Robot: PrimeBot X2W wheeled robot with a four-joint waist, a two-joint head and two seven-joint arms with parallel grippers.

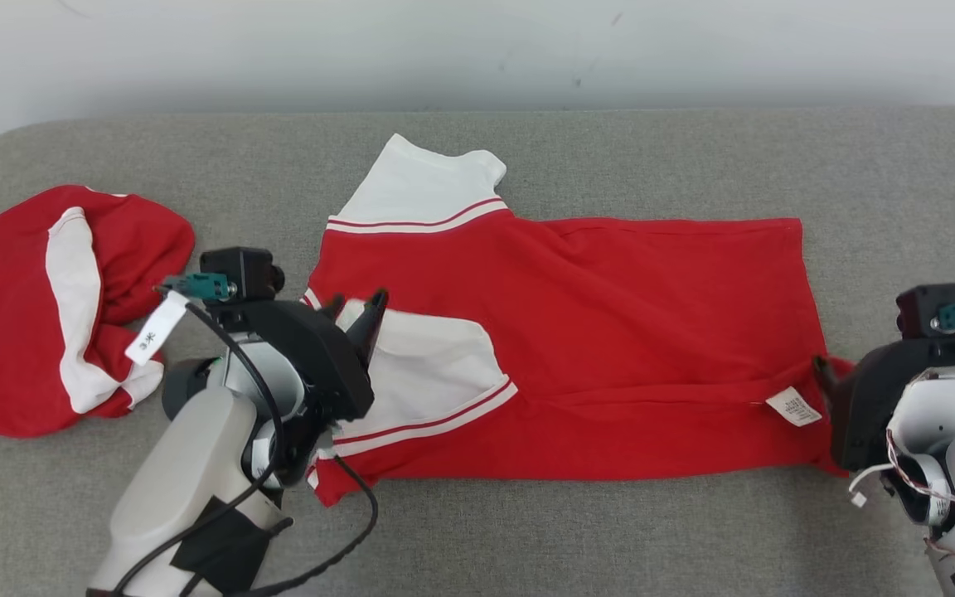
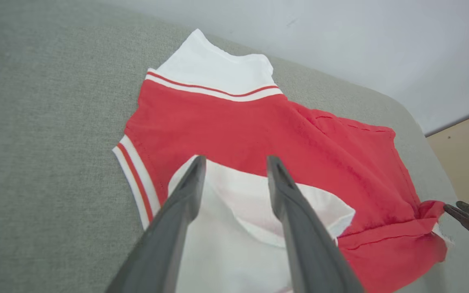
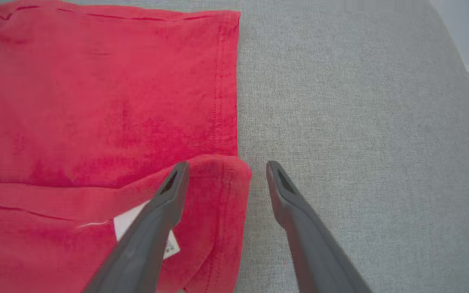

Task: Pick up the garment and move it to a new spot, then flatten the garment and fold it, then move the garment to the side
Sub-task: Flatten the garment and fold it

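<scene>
Noting both claws apart, gripping nothing: garment (image 1: pixel 610 315) lies on the worktop (image 3: pixel 360 122) between them, white sleeve (image 2: pixel 234 211) under left claw (image 2: pixel 235 162), raised hem corner (image 3: pixel 222 175) under right claw (image 3: pixel 227 167). Risk: a finger snags cloth on lifting, dragging the fold open.

Red, white-sleeved garment (image 1: pixel 610 315) lies spread flat, near edge folded over.

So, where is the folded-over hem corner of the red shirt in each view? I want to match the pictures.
Head view: the corner is at the far right, mid-height, beside the right gripper.
Left wrist view: at the right edge, lower half, just before that gripper.
Right wrist view: centre, between the open gripper's fingers.
Shared landmark: the right gripper, next to the corner in all three.
</scene>
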